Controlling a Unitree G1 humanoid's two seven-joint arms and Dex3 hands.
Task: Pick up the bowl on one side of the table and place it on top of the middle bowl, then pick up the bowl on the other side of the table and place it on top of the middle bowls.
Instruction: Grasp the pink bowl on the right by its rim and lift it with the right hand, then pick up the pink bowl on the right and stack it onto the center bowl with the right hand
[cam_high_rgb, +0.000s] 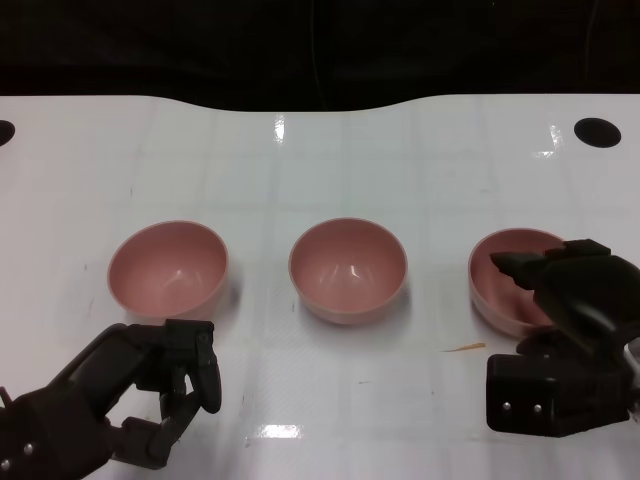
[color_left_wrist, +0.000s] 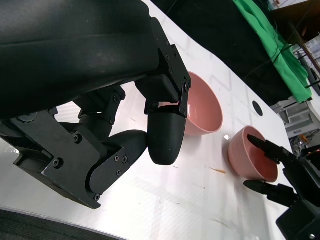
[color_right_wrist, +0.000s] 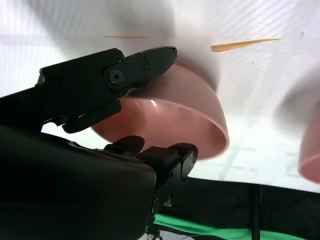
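Three pink bowls stand in a row on the white table. The left bowl (cam_high_rgb: 168, 265) is just beyond my left hand (cam_high_rgb: 165, 385), which hovers low over the table with loosely bent fingers and holds nothing. The middle bowl (cam_high_rgb: 348, 268) (color_left_wrist: 200, 107) stands alone. My right hand (cam_high_rgb: 570, 290) reaches over the near side of the right bowl (cam_high_rgb: 505, 275) (color_right_wrist: 170, 110). One finger (color_left_wrist: 255, 141) lies inside the rim and another (color_left_wrist: 265, 187) outside the wall, with a gap showing. The bowl rests on the table.
A thin orange sliver (cam_high_rgb: 463, 348) lies on the table in front of the right bowl. A black round hole (cam_high_rgb: 597, 130) sits at the far right. Beyond the curved far edge is darkness; green cloth (color_left_wrist: 270, 45) hangs off to the side.
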